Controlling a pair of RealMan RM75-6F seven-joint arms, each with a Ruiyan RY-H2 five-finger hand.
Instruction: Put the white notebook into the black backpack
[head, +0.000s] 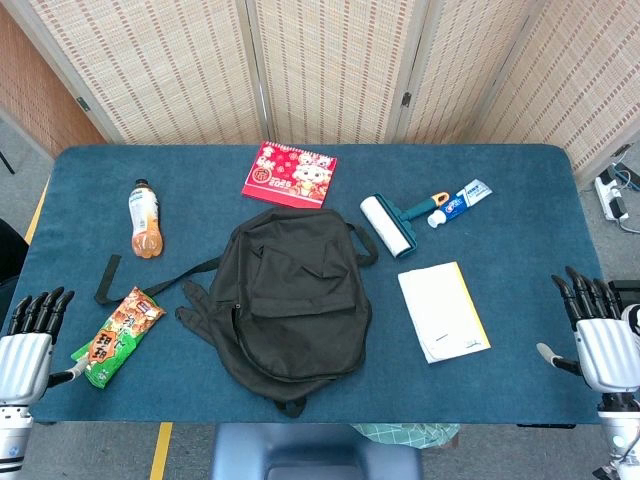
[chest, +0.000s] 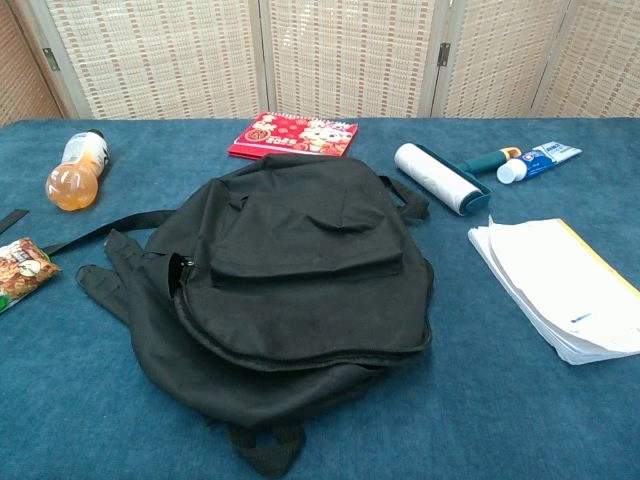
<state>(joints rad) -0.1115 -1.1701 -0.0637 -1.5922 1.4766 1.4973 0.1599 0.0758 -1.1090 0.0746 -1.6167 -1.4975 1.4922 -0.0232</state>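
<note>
Your two hands hover above the near corners of the table (head: 520, 180), palms down and fingers pointing away from you. Your left hand (head: 30, 340) hovers at the near left edge with its dark fingers straight and slightly spread, holding nothing. Your right hand (head: 600, 330) mirrors it at the near right edge, fingers extended and apart, thumb sticking out toward the middle, also free. Only the head view shows them; the chest view shows neither.

The backpack (head: 295, 305) lies flat at the centre of the blue cloth, the biggest thing there, black and slumped, with its flap folded over the front and its straps trailing left. In the chest view its zipper runs along the curved front edge; you cannot tell there whether it is undone.

The notebook (head: 443, 310) lies flat just right of the backpack, apart from it, white with a yellow strip along its right edge and pages fanned slightly at the near side. It sits between the backpack and your right hand, nearer the backpack, not touching it.

Behind the notebook lie a lint roller (head: 390, 225) and a toothpaste tube (head: 460, 203). A red calendar (head: 290, 174) lies behind the backpack. At left are a bottle (head: 145, 218) and a snack bag (head: 118, 337), the bag just beside your left hand.
</note>
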